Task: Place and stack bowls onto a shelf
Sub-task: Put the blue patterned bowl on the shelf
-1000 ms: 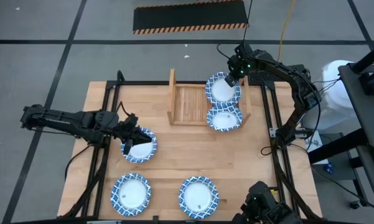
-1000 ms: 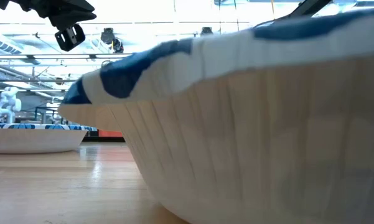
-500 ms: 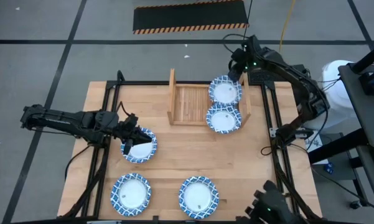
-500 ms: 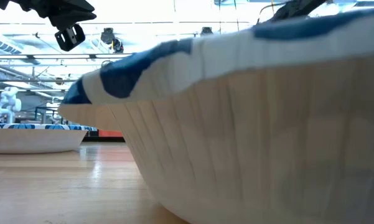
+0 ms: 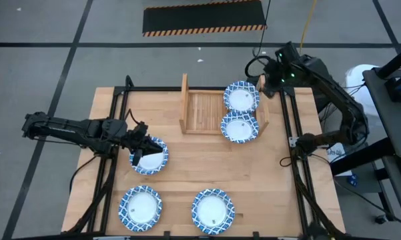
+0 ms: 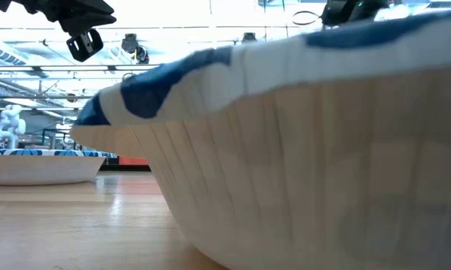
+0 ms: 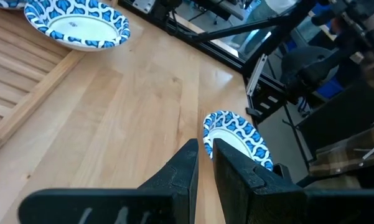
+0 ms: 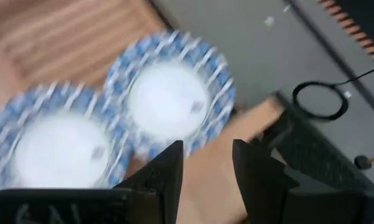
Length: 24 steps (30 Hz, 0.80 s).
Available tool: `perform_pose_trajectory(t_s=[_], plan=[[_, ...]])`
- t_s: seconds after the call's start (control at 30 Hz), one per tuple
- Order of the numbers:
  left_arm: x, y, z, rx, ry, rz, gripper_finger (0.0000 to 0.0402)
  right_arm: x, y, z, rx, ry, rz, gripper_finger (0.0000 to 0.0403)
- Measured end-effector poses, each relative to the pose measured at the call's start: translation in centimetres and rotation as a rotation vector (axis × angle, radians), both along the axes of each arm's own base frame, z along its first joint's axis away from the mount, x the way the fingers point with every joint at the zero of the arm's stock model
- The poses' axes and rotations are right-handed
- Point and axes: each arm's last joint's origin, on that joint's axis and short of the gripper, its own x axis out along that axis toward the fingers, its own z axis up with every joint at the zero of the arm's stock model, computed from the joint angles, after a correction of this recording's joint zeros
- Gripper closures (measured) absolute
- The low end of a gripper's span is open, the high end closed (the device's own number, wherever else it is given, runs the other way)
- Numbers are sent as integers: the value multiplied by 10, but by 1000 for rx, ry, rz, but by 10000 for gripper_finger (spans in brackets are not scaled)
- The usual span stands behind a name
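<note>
Right end effector (image 5: 275, 72) has pulled back off the far bowl (image 5: 241, 97), fingers parted, nothing held. That bowl now rests on the shelf (image 5: 201, 110) at 12 o'clock of its neighbour (image 5: 239, 127). Left end effector (image 5: 141, 144) stays clenched at the bowl (image 5: 150, 157) at 9 o'clock on the counter (image 5: 187, 173); two more wait at 6.

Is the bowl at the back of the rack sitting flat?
Yes. The blue-rimmed white bowl lies flat on the light-wood slatted rack, white inside facing up.
</note>
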Motion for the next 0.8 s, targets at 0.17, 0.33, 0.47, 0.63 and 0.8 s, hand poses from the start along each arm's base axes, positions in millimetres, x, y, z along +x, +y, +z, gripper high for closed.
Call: perform_pose_trajectory(t_s=[0.17, 0.33, 0.47, 0.63, 0.8], plan=[[0, 0, 0, 39, -8, -15, 348, -10, 38, 6, 90, 98, 122, 273], [0, 0, 0, 43, -9, -17, 348, -14, 73, 8, 200, 162, 239, 273], [0, 0, 0, 43, -8, -17, 348, -8, 97, 9, 348, 107, 317, 273], [0, 0, 0, 65, -12, -26, 348, 7, 123, -1, 510, 72, 373, 273], [0, -1, 0, 90, -18, -43, 348, 28, 147, -27, 577, 95, 411, 273]])
